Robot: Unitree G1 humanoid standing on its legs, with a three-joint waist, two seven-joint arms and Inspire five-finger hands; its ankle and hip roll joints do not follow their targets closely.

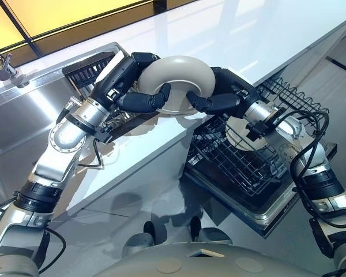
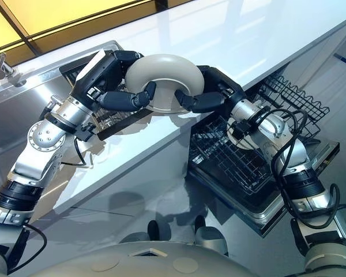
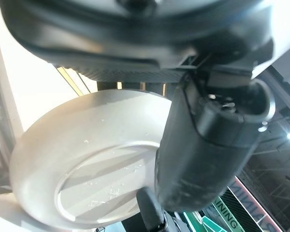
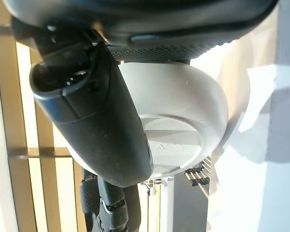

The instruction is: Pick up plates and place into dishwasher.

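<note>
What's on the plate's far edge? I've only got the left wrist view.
Observer: The right hand grips the plate on the edge opposite the left hand.
Operator: Is the drop target open?
Observer: Yes. The dishwasher rack is pulled out at the robot's right, lower than the plate, with one pale dish in it.
</note>
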